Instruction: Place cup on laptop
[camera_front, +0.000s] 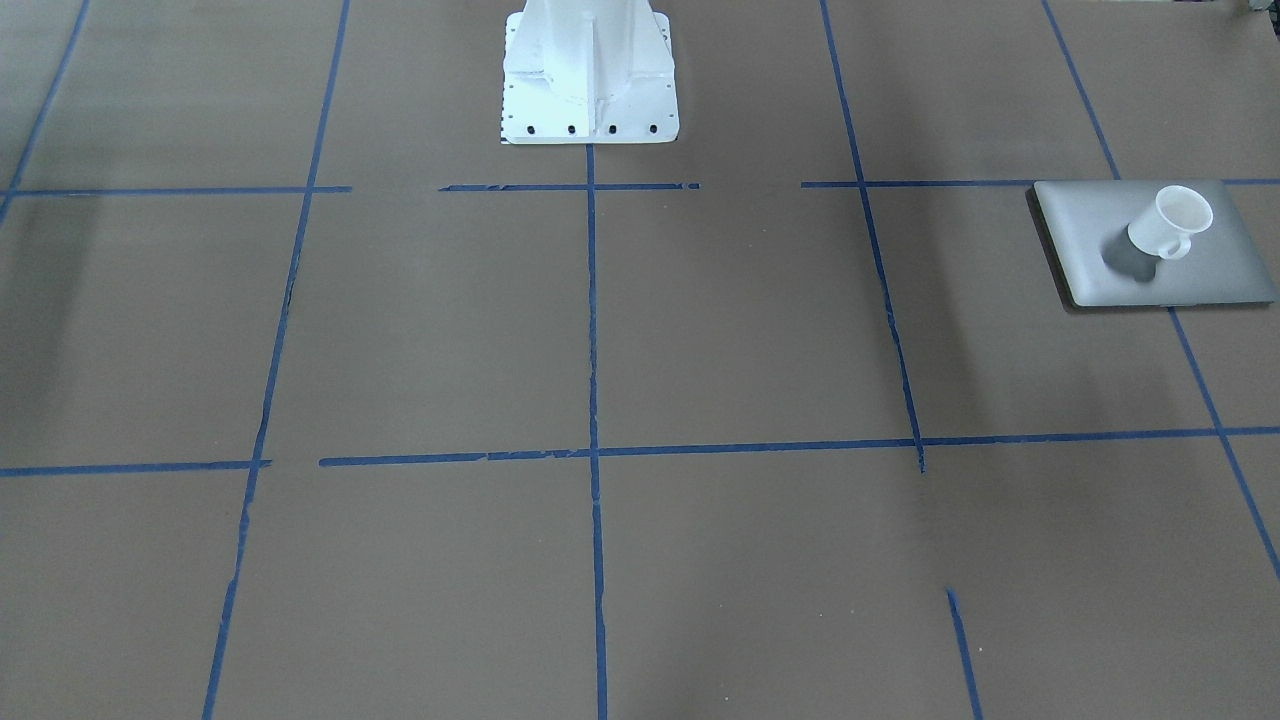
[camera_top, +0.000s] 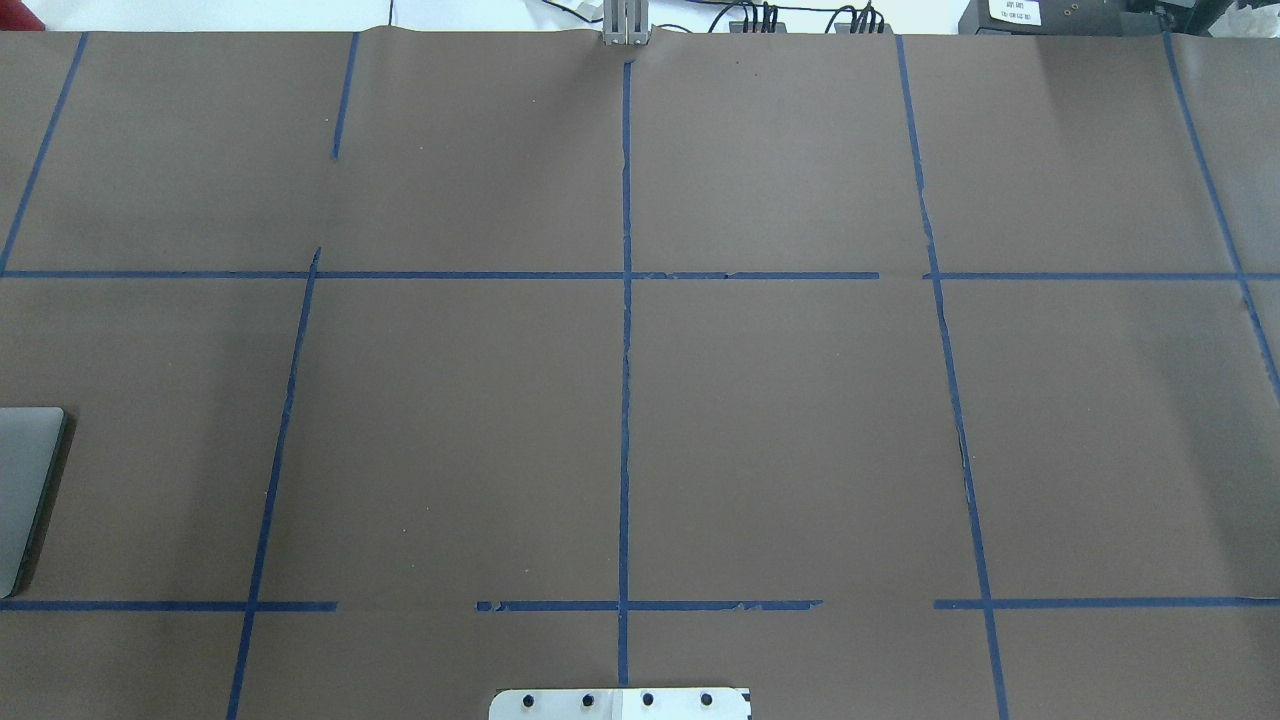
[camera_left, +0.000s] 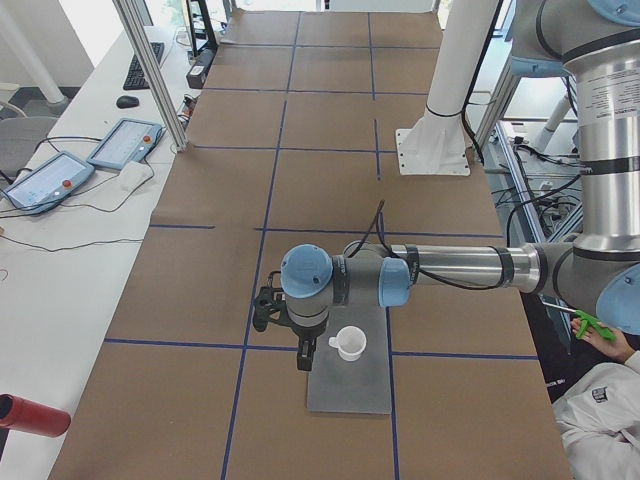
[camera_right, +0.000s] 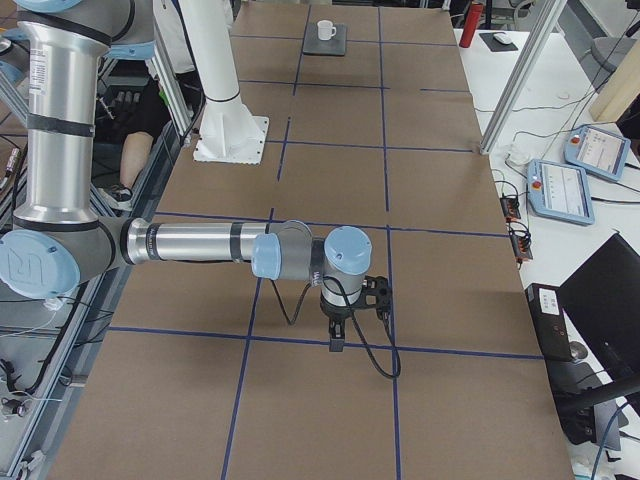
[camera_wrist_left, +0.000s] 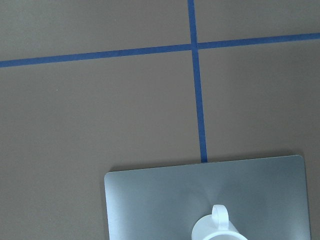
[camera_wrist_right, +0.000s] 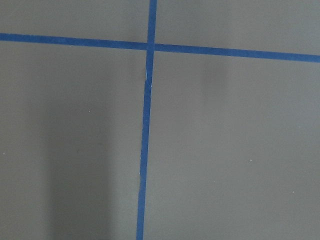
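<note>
Front-facing view, white cup w/ handle, upright on grey laptop

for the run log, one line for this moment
cup: upright on laptop | left gripper: apart from cup, state unclear | right gripper: state unclear

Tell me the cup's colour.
White; the cup shows best in the exterior front-facing view.

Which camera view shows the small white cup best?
Exterior front-facing: the small white cup stands whole on the flat silver laptop. Side views show it small; the left wrist view crops it; others miss it.
</note>
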